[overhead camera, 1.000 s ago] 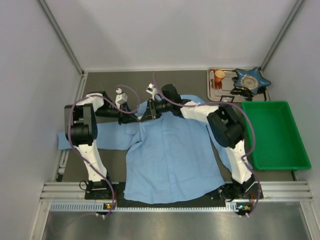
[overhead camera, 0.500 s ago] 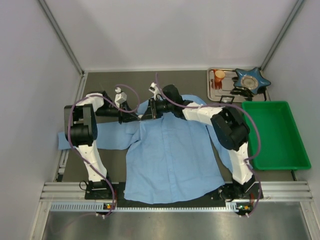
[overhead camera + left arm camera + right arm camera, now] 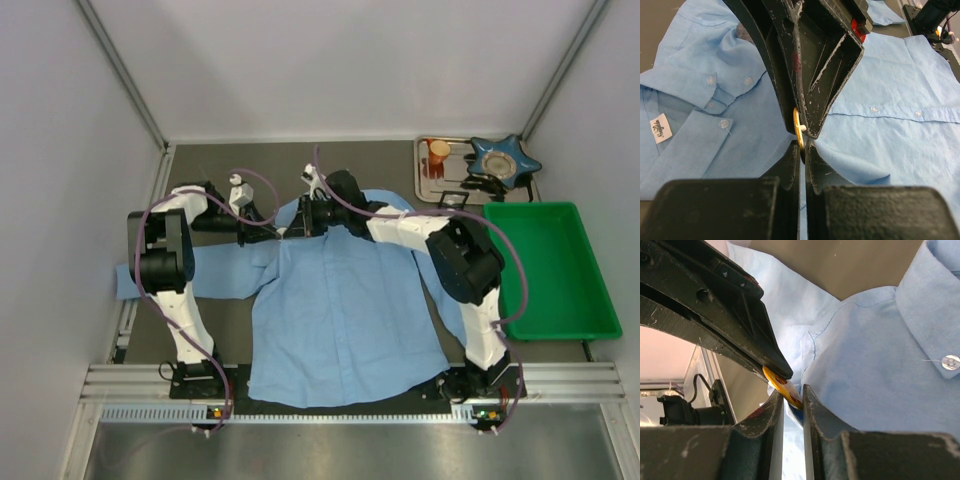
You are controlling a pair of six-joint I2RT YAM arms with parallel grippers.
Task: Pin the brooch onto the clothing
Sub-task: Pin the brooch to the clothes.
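Two arms reach across the desk (image 3: 225, 325) and meet nose to nose over the collar end of the shirt (image 3: 340, 310), in the upper middle of the top view. The shirt lies flat, front up and buttoned. Its hem is toward the arm bases and one sleeve stretches out to the left edge of the desk.

In the right wrist view the right gripper (image 3: 789, 393) is narrowed onto the brooch (image 3: 781, 384), a small yellow disc pinched between its fingertips with a sliver of blue cloth beside it. From the upper left of that view, the tip of the other arm's finger touches the disc's upper edge.

In the left wrist view the left gripper (image 3: 802, 146) is closed to a hairline slit, its tips right under the yellow disc. A raised fold of shirt lies against its right finger; whether cloth is caught in the slit I cannot tell. The collar and a white label (image 3: 660, 128) show at the left of that view.

At the right of the top view sits a green bin (image 3: 550, 270), with a metal tray (image 3: 421, 172) above it.
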